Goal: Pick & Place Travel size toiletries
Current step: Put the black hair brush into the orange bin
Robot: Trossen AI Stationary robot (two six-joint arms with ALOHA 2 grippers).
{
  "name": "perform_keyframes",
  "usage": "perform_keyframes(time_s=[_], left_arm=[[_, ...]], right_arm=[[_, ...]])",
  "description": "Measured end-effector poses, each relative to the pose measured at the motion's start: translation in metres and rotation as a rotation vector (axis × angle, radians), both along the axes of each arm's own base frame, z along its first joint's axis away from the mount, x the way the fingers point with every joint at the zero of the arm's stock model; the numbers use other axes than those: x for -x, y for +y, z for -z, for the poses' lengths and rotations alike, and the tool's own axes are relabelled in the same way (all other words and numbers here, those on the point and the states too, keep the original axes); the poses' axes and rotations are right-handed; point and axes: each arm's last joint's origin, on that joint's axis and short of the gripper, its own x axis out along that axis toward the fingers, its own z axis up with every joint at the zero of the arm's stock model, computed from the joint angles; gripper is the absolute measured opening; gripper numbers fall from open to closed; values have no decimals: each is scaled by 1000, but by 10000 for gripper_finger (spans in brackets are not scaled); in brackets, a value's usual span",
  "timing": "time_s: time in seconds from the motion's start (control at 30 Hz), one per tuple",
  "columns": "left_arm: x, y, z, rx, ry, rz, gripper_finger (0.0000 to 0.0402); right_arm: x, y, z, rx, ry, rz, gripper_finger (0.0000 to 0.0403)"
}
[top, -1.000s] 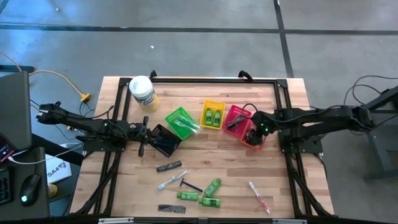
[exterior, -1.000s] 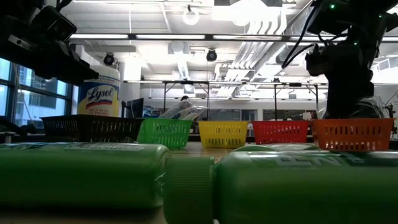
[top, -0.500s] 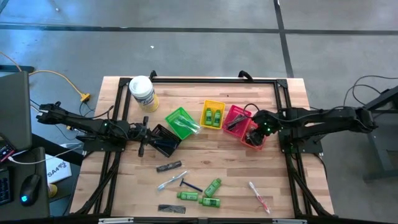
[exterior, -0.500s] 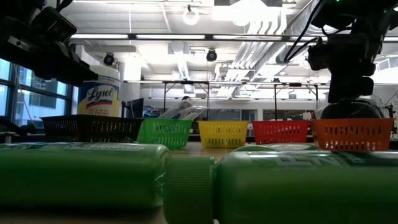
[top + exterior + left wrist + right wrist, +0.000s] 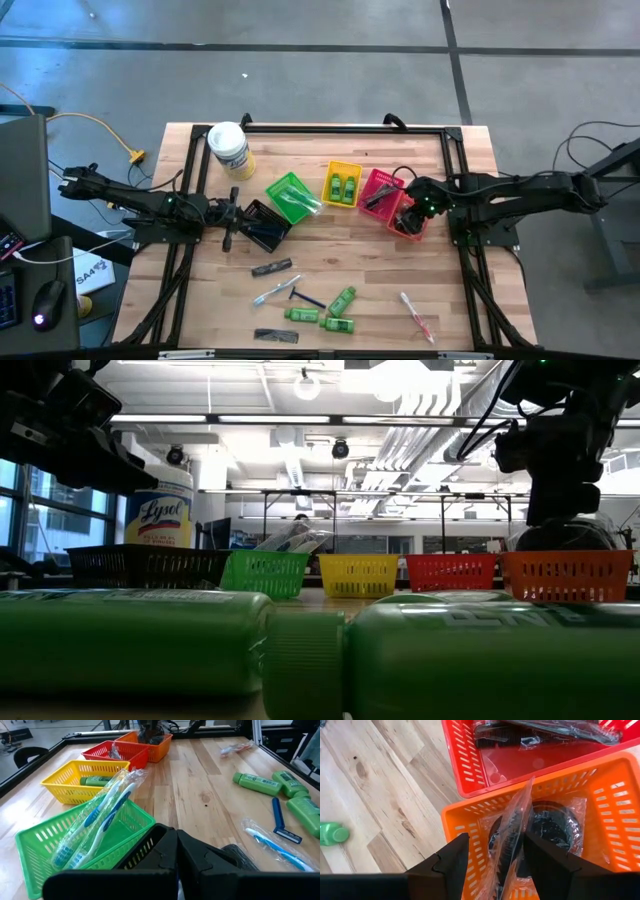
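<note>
A: Hovering directly above the orange basket (image 5: pixel 600 785), the right tool (image 5: pixel 492 852) stood with its jaws apart; a clear-wrapped dark mesh bundle (image 5: pixel 547 827) lay in the basket just beneath and between them, its wrapper standing up in the gap.

B: Was the bundle gripped?

A: Seemingly not. A clean release probably called for lifting straight up, so the wrapper would not snag.

B: And the left tool (image 5: pixel 228 213)?

A: Waiting by the black basket (image 5: pixel 265 226), fingers apparently closed and empty.
</note>
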Motion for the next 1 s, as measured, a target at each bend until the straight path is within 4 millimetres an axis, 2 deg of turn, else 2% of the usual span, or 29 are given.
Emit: perform_keyframes(time_s=[0.53, 1.0], left_arm=[[0, 0, 0, -32, -5, 4, 0], [0, 0, -1, -20, -8, 2, 0]], right_arm=[[0, -1, 0, 48, 2, 2, 179], [-7, -2, -5, 73, -87, -21, 179]])
